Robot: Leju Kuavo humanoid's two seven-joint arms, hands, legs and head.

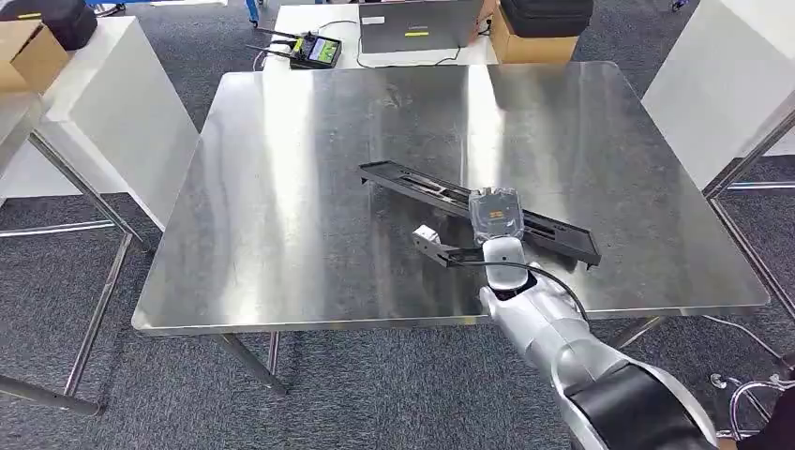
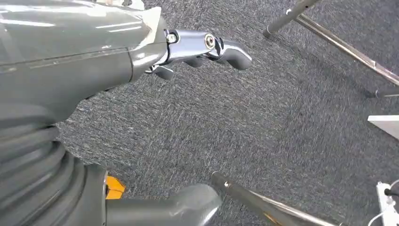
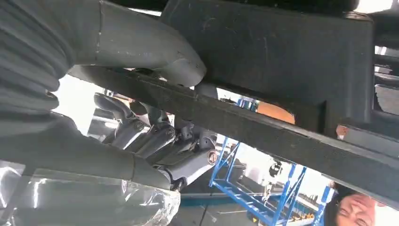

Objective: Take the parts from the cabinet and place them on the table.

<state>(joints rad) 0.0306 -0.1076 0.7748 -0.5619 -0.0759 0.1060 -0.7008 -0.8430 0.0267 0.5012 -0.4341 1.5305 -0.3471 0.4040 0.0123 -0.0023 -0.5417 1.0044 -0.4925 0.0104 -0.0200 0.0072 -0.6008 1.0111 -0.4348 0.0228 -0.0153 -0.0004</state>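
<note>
Steel table, bright and reflective, fills the middle of the head view, standing on grey carpet. Far left, a cardboard box sits on a white stand. Behind the table's far edge lie a black and green controller, then a laptop and a second box under a black case.

Above the table, right of centre, is the part: a long black rail, held off the steel, running at a slant from the middle toward the right near corner. The right hand sits over the rail past its middle, the silver arm coming in from the lower right. In the right wrist view the thumb presses on one side of the rail and the silver-grey fingers curl on the other side, so the hand grips the part. A person's head shows at that view's corner.

The left hand hangs over the carpet beside table legs; its fingers are apart from the thumb and it holds nothing.
</note>
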